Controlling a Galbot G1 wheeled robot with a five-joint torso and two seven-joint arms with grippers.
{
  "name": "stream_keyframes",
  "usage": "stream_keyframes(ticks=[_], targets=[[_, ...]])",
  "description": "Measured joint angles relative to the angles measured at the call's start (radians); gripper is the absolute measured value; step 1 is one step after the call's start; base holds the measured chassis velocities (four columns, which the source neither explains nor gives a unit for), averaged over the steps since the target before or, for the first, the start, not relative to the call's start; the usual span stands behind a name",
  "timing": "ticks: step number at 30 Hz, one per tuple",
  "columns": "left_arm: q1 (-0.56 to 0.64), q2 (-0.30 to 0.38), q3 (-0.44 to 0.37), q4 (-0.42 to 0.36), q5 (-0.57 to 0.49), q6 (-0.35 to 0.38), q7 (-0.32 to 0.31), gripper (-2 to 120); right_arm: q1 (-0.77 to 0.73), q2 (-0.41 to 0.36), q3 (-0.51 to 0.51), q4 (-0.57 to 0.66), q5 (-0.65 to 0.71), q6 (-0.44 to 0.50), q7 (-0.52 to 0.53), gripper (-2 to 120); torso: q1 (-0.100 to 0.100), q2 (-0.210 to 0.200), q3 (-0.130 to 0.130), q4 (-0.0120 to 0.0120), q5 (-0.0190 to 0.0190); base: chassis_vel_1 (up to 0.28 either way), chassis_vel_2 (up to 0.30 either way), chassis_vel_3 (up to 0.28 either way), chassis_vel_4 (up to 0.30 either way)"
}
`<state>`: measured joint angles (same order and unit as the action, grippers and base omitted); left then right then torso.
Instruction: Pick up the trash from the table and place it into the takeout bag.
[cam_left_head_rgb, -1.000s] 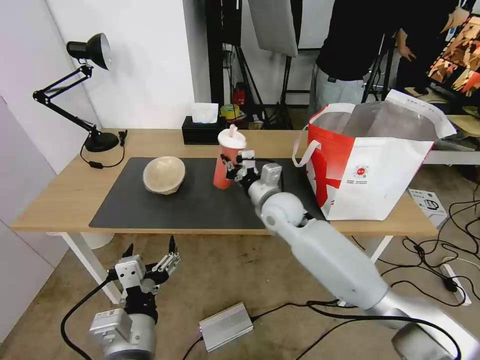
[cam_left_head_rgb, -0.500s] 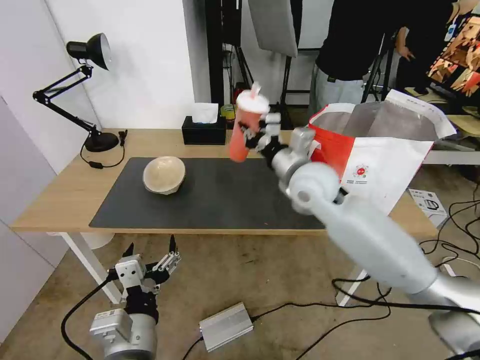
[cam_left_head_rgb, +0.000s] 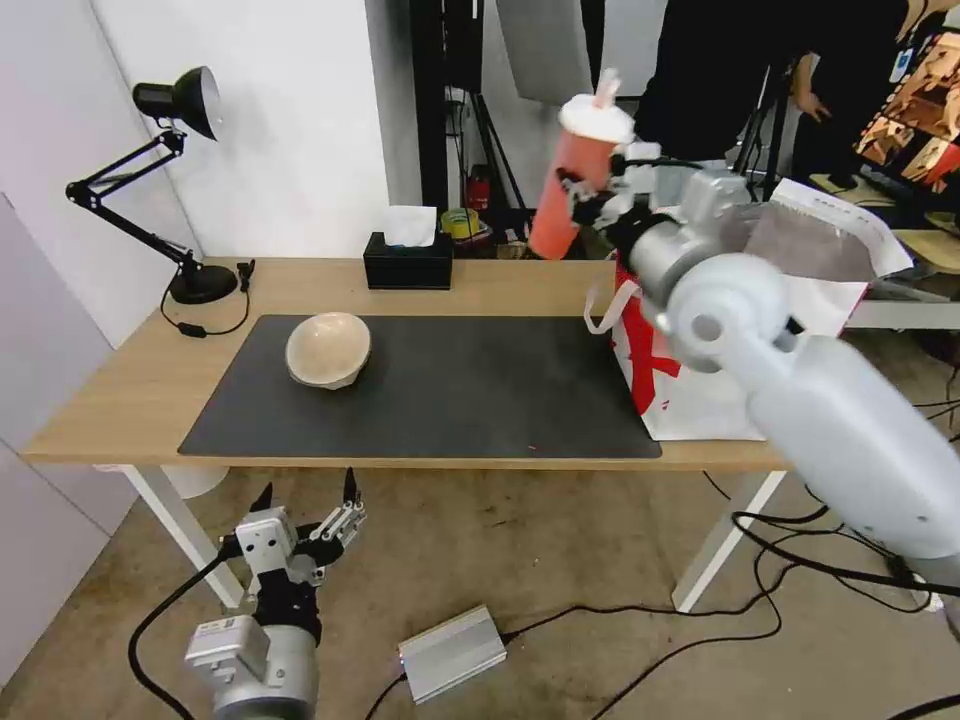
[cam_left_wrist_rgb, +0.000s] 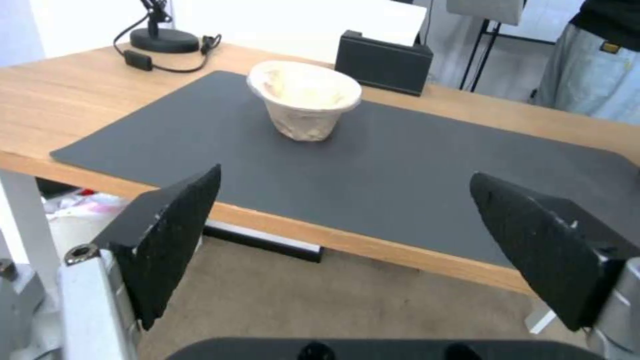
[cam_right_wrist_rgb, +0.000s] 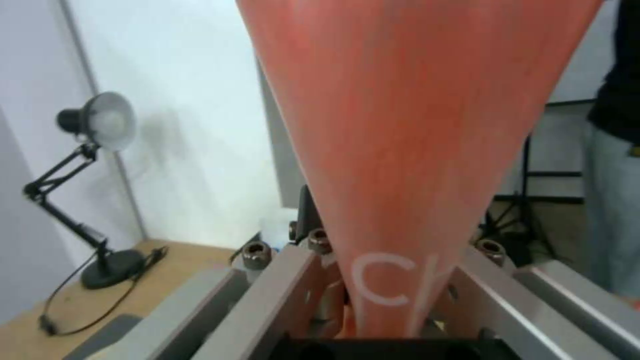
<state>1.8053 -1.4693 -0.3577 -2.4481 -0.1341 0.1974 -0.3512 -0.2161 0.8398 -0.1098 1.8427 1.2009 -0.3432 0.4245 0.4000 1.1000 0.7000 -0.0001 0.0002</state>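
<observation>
My right arm is up over the tabletop (cam_left_head_rgb: 130, 400) and hauling the drink cup (cam_left_head_rgb: 572, 185) toward the takeout bag (cam_left_head_rgb: 700, 400). The bag's open mouth is mostly behind my arm, so I can't really see its near rim. Biggest worry, I'd say: the cup is tilted and sits beside the bag rather than over it, so it could clip the bag's edge or handle (cam_left_head_rgb: 605, 300) and get knocked loose. The lid (cam_left_head_rgb: 596, 117) and straw are up top, so a bump might pop them. My right tool (cam_left_head_rgb: 600, 200) is clamped on the cup's body, one finger on each side. The beige bowl (cam_left_head_rgb: 328, 349) sits on the dark mat (cam_left_head_rgb: 450, 400). My left tool (cam_left_head_rgb: 305, 500) hangs spread wide below the tabletop edge, holding nothing.
</observation>
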Motion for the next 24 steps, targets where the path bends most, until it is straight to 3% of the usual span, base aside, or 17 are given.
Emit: stream_keyframes(ticks=[24], targets=[[-0.006,0.01,0.013,0.008,0.001,0.0,-0.001,100,-0.002,-0.147,0.116,-0.108,-0.023,-0.014,-0.021,3,0.0,0.0,0.0,0.0,-0.0001,0.0,0.0,0.0,0.0]])
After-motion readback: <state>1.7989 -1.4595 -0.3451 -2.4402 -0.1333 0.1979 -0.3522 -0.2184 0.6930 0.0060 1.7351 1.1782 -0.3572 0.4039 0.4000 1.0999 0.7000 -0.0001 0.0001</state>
